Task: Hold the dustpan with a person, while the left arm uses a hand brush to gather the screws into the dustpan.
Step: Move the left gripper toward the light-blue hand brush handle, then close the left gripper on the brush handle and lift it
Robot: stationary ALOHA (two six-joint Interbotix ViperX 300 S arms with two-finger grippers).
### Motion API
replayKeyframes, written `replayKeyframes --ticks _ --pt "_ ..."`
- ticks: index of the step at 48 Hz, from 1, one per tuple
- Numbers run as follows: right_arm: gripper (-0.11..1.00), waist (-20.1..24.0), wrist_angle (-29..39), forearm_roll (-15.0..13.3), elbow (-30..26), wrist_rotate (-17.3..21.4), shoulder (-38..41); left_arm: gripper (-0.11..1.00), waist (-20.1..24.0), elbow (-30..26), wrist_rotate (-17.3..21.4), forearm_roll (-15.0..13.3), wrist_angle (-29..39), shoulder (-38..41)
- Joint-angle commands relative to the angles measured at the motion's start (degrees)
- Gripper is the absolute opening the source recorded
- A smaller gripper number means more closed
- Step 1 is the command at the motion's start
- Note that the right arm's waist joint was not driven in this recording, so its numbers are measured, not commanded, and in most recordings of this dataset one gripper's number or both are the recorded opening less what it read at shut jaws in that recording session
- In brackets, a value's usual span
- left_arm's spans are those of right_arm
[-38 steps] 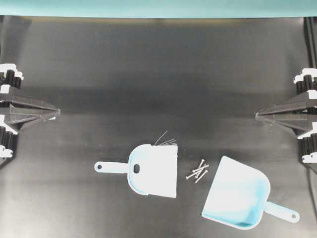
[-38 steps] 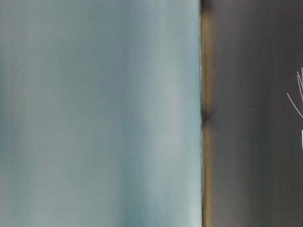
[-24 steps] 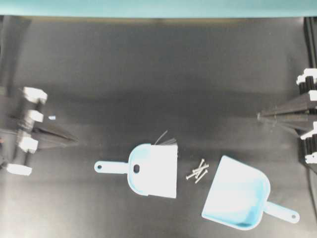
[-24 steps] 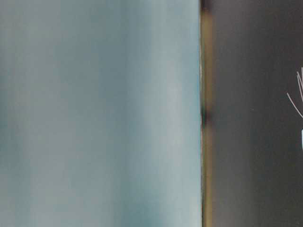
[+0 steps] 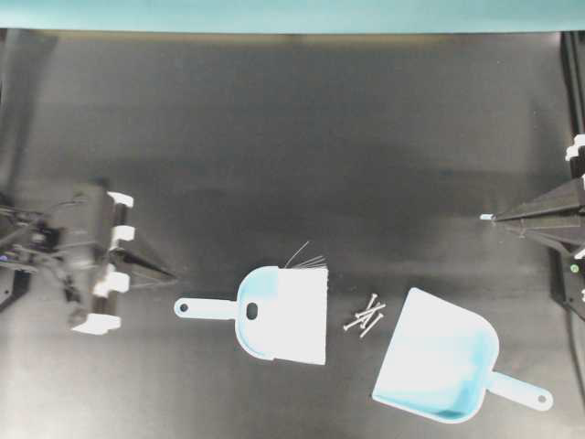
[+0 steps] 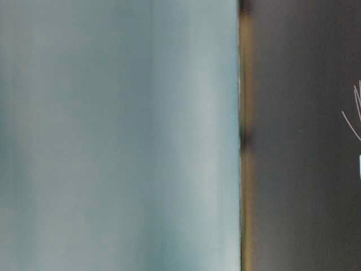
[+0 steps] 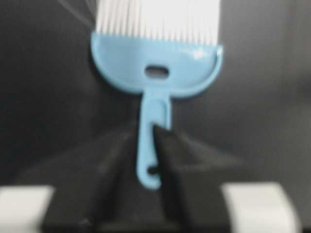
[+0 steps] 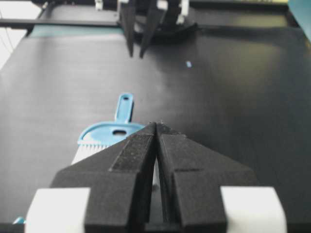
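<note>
The light blue hand brush (image 5: 283, 315) lies on the black table, handle to the left, white bristles to the right. Several silver screws (image 5: 366, 315) lie in a small pile between the bristles and the mouth of the light blue dustpan (image 5: 443, 361). My left gripper (image 5: 170, 273) is narrowly open and empty, its tips just left of and above the handle end. In the left wrist view (image 7: 145, 127) the handle shows through the gap between the fingers. My right gripper (image 5: 484, 218) is shut and empty at the far right edge. No person's hand is in view.
A teal wall (image 5: 292, 14) runs along the table's far edge. The table-level view is blurred and shows only the wall, the table and stray bristles (image 6: 352, 116). The right wrist view shows the brush (image 8: 104, 138) and my left gripper (image 8: 136, 54) beyond it.
My left arm has swung out from the left edge, right and toward the front, ending by the brush handle. My right gripper has drawn back slightly to the right. Brush, screws and dustpan have not moved.
</note>
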Motion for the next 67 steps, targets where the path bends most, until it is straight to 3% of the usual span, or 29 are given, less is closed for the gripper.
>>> replayKeyframes --ticks 1,6,9,12,26,48,54,63,67 --pt "0.0 0.0 -0.26 0.18 -0.18 0.7 0.26 0.35 -0.44 -1.49 -0.18 0.18 -1.41 3.52" --pt "0.0 0.0 -0.26 0.18 0.35 0.7 0.09 0.69 -1.23 -1.23 -0.18 0.18 -6.59 8.79" --pt "0.0 -0.09 -0.26 0.18 0.53 0.7 0.09 0.82 -2.29 -1.05 0.09 0.26 -9.84 11.34" --pt "0.0 -0.09 -0.26 0.18 0.62 0.7 0.09 0.88 -2.9 -1.32 0.44 0.26 -12.22 13.89" --pt "0.0 0.0 -0.18 0.18 1.41 0.79 -0.18 0.87 -3.25 -5.19 2.11 0.26 -13.89 23.99" --pt "0.0 -0.09 -0.35 0.35 2.37 0.88 -0.35 0.85 -3.25 -8.44 3.16 0.26 -11.95 30.41" --pt "0.0 0.0 -1.67 0.35 2.37 1.05 -0.79 0.73 -3.25 -8.44 3.08 0.26 -11.87 31.55" --pt "0.0 0.0 -1.32 0.0 2.9 -0.18 -2.02 0.31 -3.16 -8.79 3.08 0.26 -10.11 31.46" --pt "0.0 -0.09 1.49 -0.18 3.6 -1.05 -2.2 0.32 -3.25 -9.4 3.34 0.26 -8.17 31.11"
